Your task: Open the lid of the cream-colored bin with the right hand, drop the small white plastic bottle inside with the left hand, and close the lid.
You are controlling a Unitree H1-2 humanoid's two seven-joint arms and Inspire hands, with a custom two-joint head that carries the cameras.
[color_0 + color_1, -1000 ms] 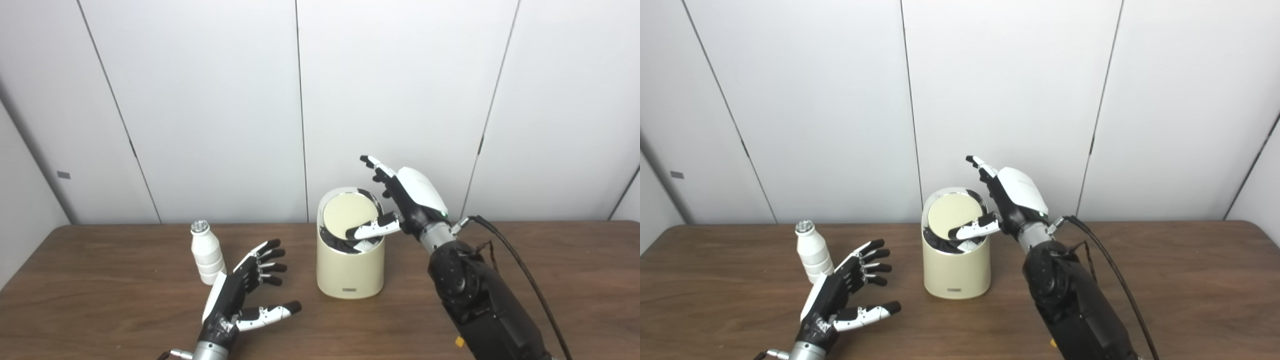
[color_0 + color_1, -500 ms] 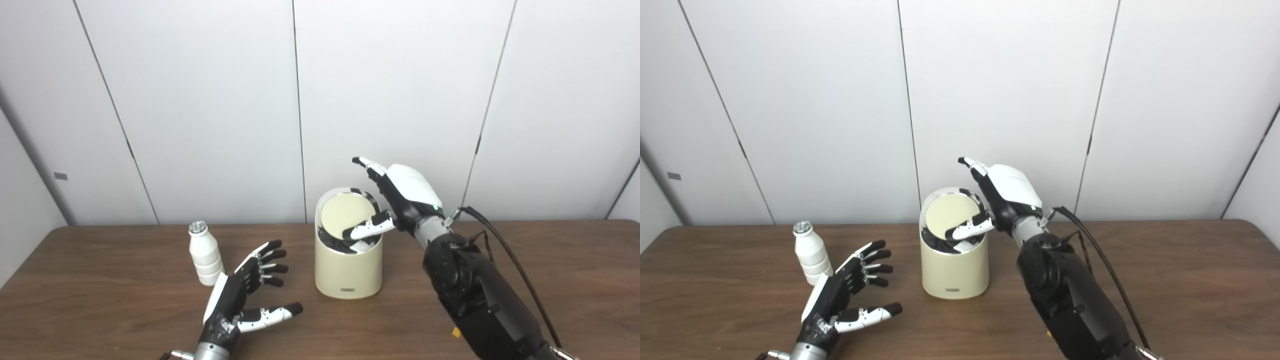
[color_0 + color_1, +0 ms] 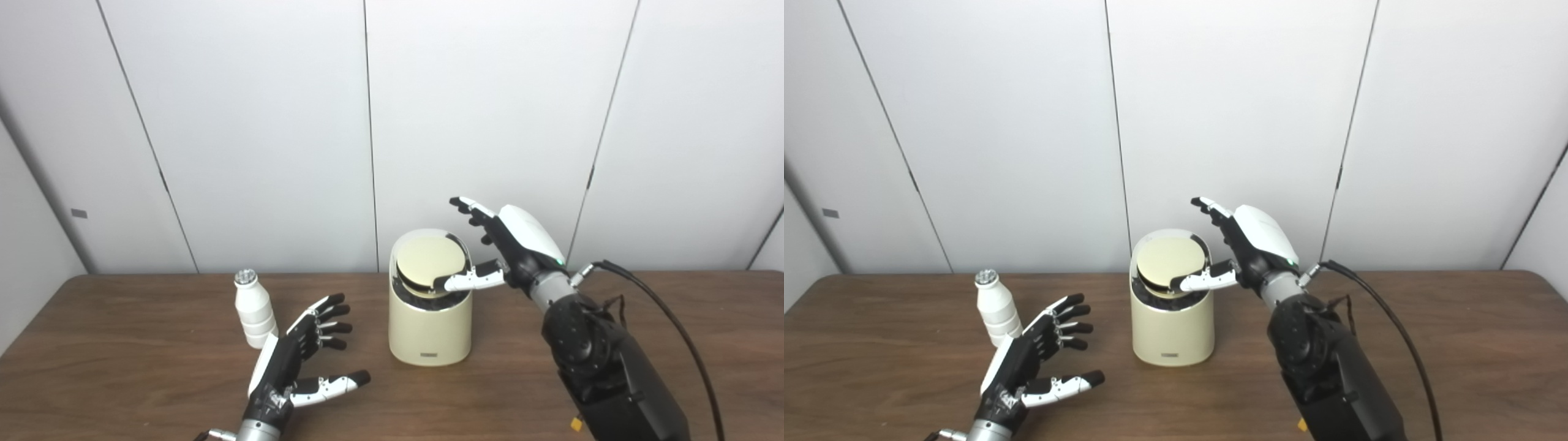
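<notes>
White and black, the right hand (image 3: 511, 248) is spread and holds nothing, its thumb resting on the tilted lid (image 3: 429, 263) of the cream-colored bin (image 3: 430, 321). Opening the lid appears to be the step in hand; the lid is already rising. The left hand (image 3: 294, 361) hovers spread and empty above the worktop (image 3: 122, 380), just beside the upright white bottle (image 3: 252, 309). Bare worktop is seen between bottle and bin.

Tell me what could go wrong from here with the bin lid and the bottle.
The right hand props the lid only with its thumb tip; it may slip and snap shut. The gap over the bin looks too narrow for the bottle. The open left hand, close beside it, could topple the upright bottle.
</notes>
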